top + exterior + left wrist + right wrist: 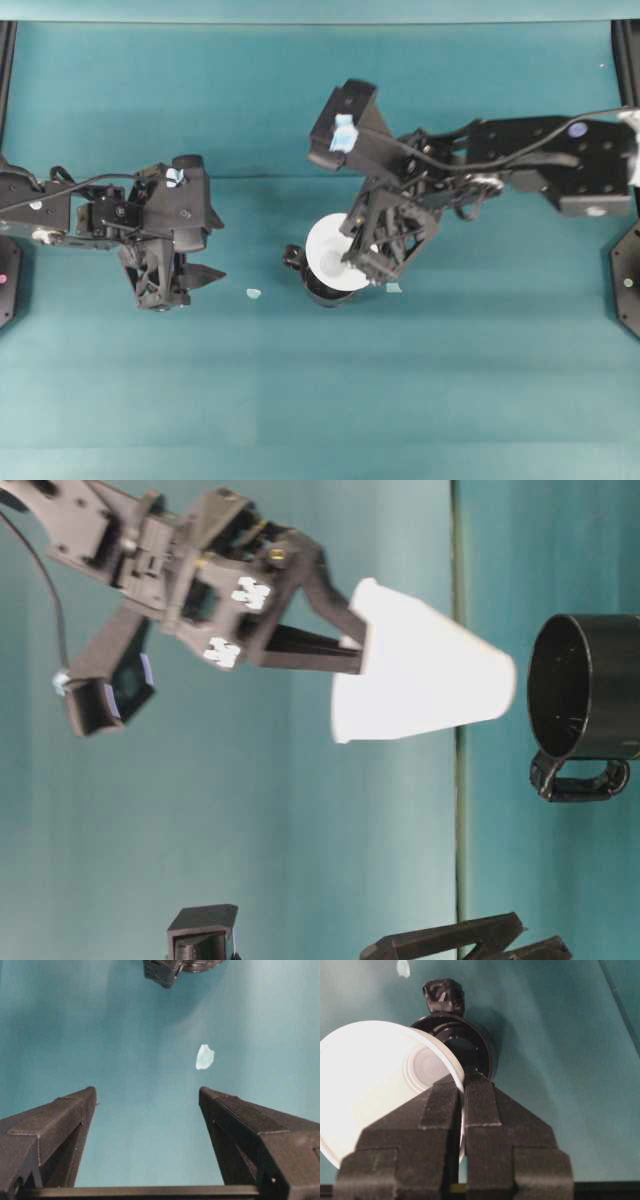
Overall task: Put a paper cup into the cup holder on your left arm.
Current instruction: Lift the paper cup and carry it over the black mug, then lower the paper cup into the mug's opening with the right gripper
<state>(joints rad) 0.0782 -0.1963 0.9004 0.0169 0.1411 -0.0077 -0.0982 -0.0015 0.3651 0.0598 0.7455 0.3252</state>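
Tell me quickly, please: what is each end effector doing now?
Left end effector: open, holding nothing.
Right end effector: closed on the rim of the paper cup, above the cup holder.

Matt white paper cup (pixel 375 1085), glossy black cup holder (pixel 590 690), matt teal table (pixel 300 400)

The paper cup (pixel 420 670), pinched at its rim by the right gripper (pixel 352 640), hangs above the cup holder (pixel 585 685) with clear air between them. The left gripper (pixel 200 272) sits well apart, bare table (pixel 300 400) between, only a small tape scrap (pixel 253 293) there.
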